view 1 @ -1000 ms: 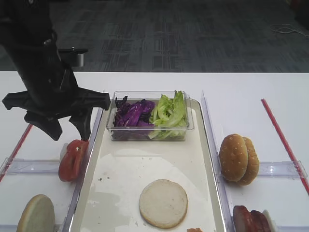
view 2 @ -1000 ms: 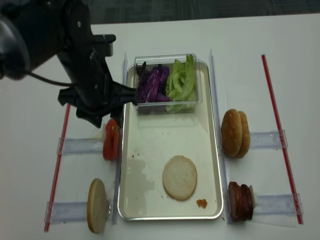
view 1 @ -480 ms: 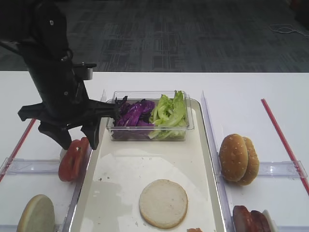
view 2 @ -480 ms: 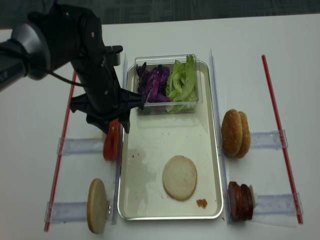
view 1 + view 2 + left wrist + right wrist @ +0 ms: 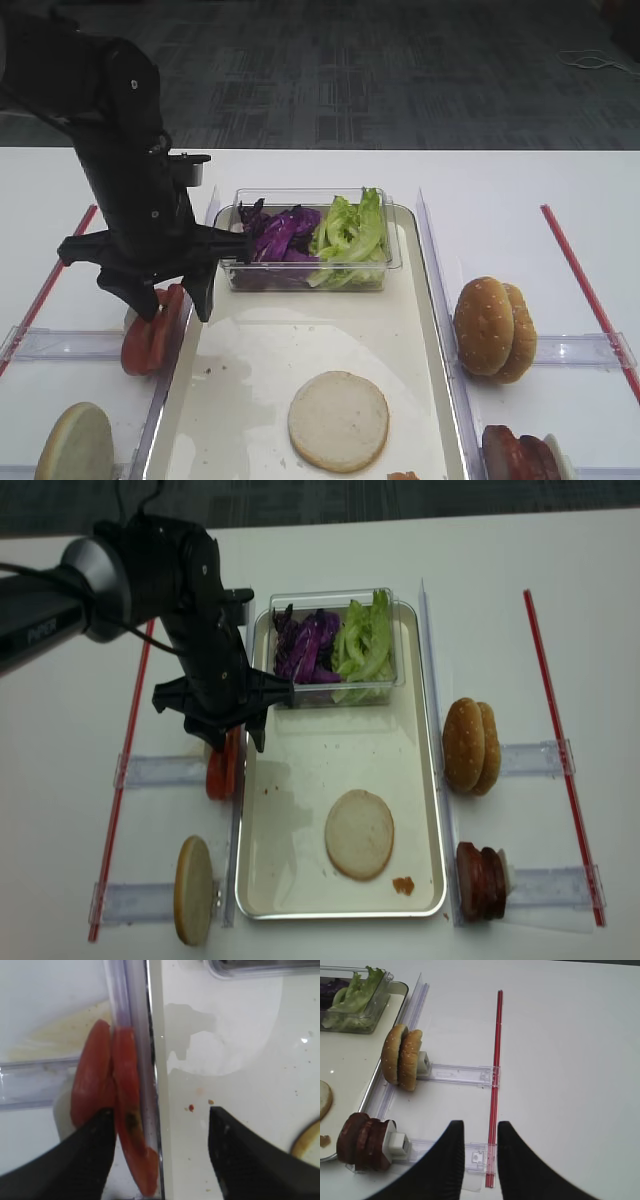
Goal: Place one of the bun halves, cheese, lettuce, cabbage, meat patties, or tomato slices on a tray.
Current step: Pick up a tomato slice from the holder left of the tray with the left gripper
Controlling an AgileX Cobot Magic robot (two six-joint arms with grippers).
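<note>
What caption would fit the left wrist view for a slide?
Open left claw straddling the upright tomato slices and the tray rim, one finger on each side.

White tabletop (image 5: 520, 190) fills lower 2/3 of ext high view, even diffuse light, soft shadows. Dark grey carpet floor (image 5: 400, 70) w/ blocky tile pattern across top of frame. Pale cable (image 5: 597, 61) lying on floor, upper right corner. No walls/windows in view.
</note>
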